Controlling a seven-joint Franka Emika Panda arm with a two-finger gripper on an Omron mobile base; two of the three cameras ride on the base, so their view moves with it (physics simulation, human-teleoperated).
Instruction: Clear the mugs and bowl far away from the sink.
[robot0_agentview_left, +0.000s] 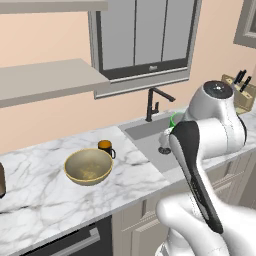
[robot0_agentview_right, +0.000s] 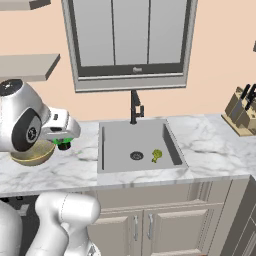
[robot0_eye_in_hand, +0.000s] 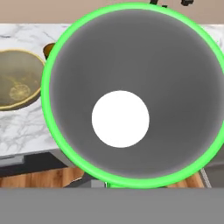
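The green mug (robot0_eye_in_hand: 131, 94) is held in the pincer (robot0_agentview_right: 63, 144), whose jaws are nearly closed on its rim, and it is carried in the air above the worktop (robot0_agentview_left: 40, 195), to the left of the sink (robot0_agentview_right: 120, 142); in the hand view its open mouth is looked straight into. The step in hand is judged to be the carrying of this mug away from the sink, toward the side where the bowl (robot0_agentview_left: 88, 166) and the orange mug (robot0_agentview_left: 105, 147) stand just beside one another on the marble. The next move is judged to call for a bare patch of worktop beyond those two, a level descent so the mug lands upright, and only then a release. Counted: two mugs, one green and one orange; one bowl; one sink with one black faucet (robot0_agentview_right: 135, 106); one small green thing (robot0_agentview_right: 156, 155) lying in the basin near the drain; one knife block (robot0_agentview_right: 242, 114) at the far right.
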